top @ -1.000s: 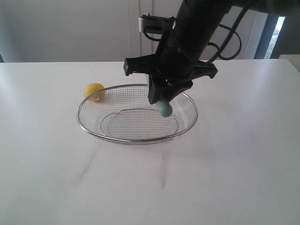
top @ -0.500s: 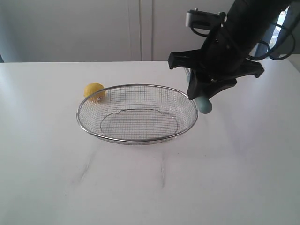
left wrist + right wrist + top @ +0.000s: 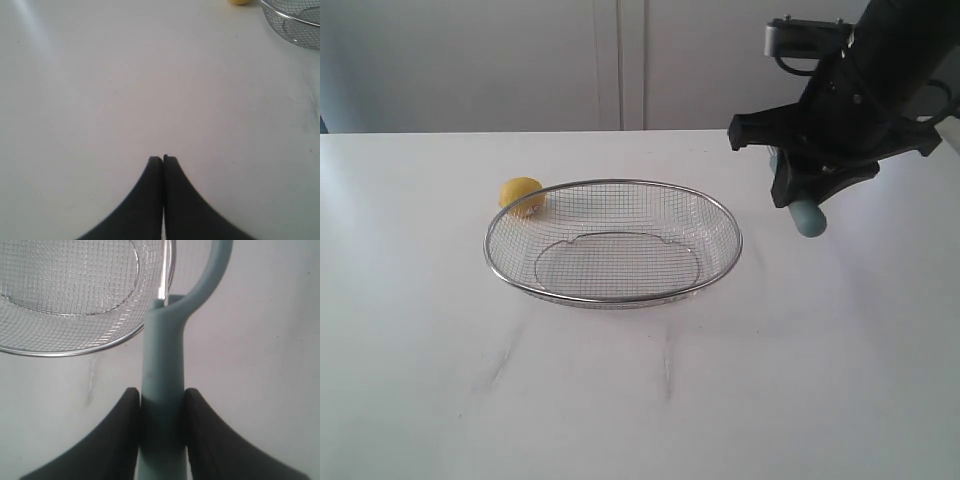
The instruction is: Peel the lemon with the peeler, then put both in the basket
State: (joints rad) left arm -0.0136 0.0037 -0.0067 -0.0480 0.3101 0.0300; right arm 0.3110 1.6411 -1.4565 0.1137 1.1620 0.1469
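The yellow lemon rests on the white table, touching the far left outside of the wire mesh basket. The basket holds nothing. My right gripper hangs above the table to the right of the basket, shut on the peeler, whose pale teal handle end pokes out below the fingers. In the right wrist view the peeler's handle runs between the fingers toward the basket's rim. My left gripper is shut with nothing in it, low over bare table; the lemon and the basket sit far ahead of it.
The white table stretches wide on all sides of the basket. A pale wall with cabinet doors stands behind the table's far edge. The left arm does not appear in the exterior view.
My right gripper has carried the peeler from above the basket's middle rightward, past the rim, to a spot over the table beside the basket. The lemon and basket have not moved.
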